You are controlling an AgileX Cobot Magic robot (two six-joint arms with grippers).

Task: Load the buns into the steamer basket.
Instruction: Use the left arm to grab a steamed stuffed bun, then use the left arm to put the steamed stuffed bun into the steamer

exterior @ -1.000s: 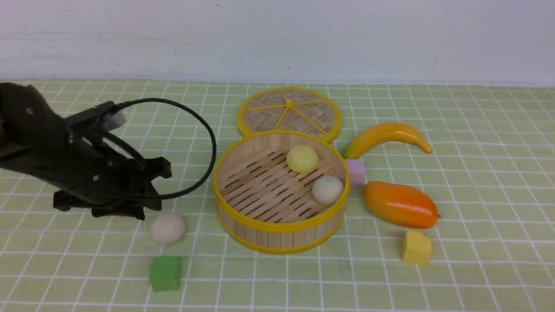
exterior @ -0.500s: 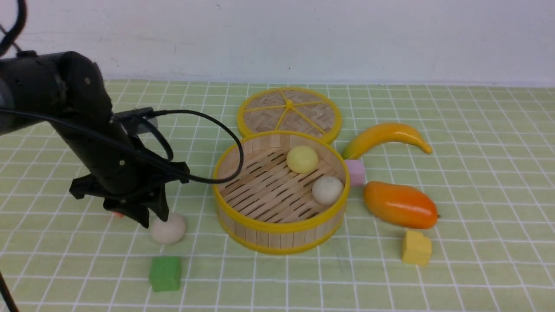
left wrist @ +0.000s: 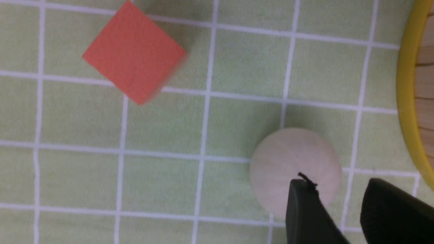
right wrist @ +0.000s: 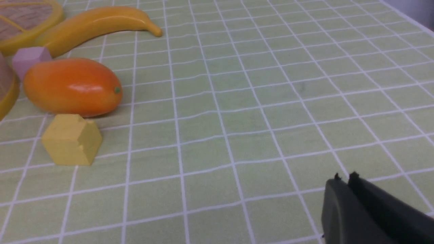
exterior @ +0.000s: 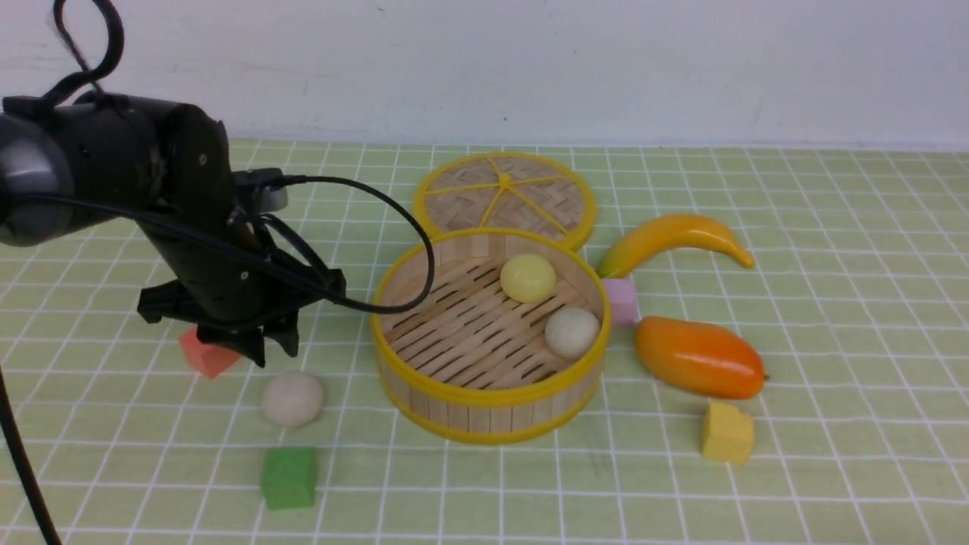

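The steamer basket (exterior: 424,382) stands mid-table and holds a pale yellow bun (exterior: 528,277) and an off-white bun (exterior: 571,331). A third beige bun (exterior: 293,398) lies on the cloth left of the basket; it also shows in the left wrist view (left wrist: 288,162). My left gripper (exterior: 271,350) points down, open and empty, just above and behind this bun; in the left wrist view (left wrist: 337,184) one fingertip overlaps the bun. My right gripper (right wrist: 345,177) is shut and empty over bare cloth at the right, out of the front view.
A red cube (exterior: 206,356) lies left of the loose bun, a green cube (exterior: 288,477) in front of it. The woven lid (exterior: 505,198) lies behind the basket. A banana (exterior: 674,236), pink cube (exterior: 622,300), mango (exterior: 698,357) and yellow cube (exterior: 727,432) lie right of it.
My left arm has swung in from the left and tipped down, then lifted slightly above the loose bun. The red cube has come into view. The buns have not moved.
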